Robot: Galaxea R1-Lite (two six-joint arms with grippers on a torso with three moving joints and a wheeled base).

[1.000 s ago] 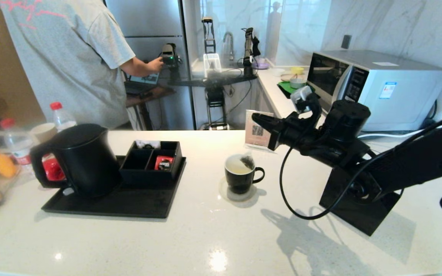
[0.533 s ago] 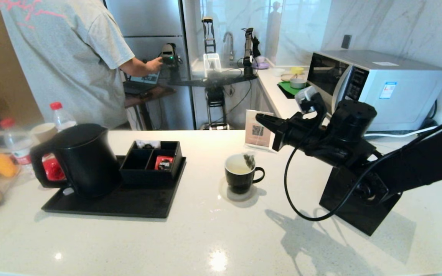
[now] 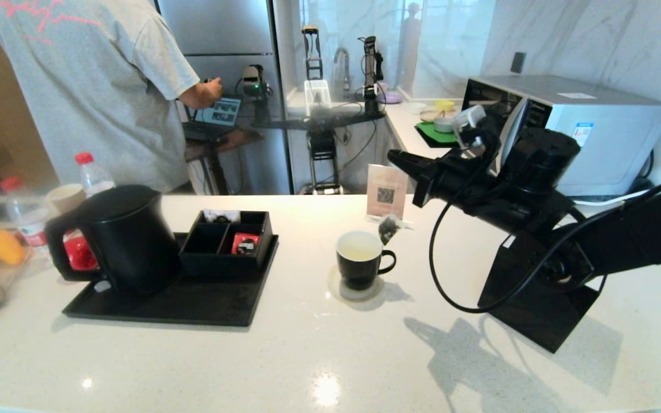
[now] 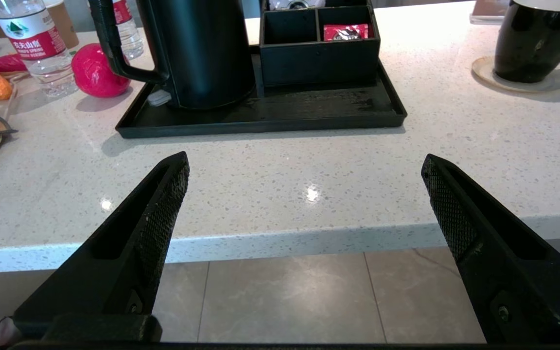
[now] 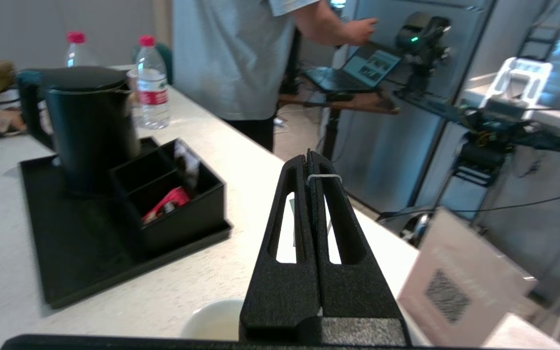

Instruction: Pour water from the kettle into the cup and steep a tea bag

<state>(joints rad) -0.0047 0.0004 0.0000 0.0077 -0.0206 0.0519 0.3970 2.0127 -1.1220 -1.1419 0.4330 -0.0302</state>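
nearest, the left gripper (image 4: 304, 204) hangs idle off the counter edge, fingers apart. pouring looks done: kettle (image 3: 121, 235) on the tray at 9 o'clock of the cup (image 3: 360, 259), which holds pale water. the right gripper (image 3: 400, 160), clamped on the string, dangles the tea bag (image 3: 388, 228) just above the cup's 2 o'clock rim; steeping appears nearly finished.

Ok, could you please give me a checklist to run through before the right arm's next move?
1. Tea bag hanging outside the cup: ok.
2. Right pincer shut on its string: ok.
3. Cup upright, holding water: ok.
4. Kettle upright on the tray, away from the cup: ok.
5. Left pincer open, parked off the counter edge: ok.
6. Bag done dripping: cannot tell.
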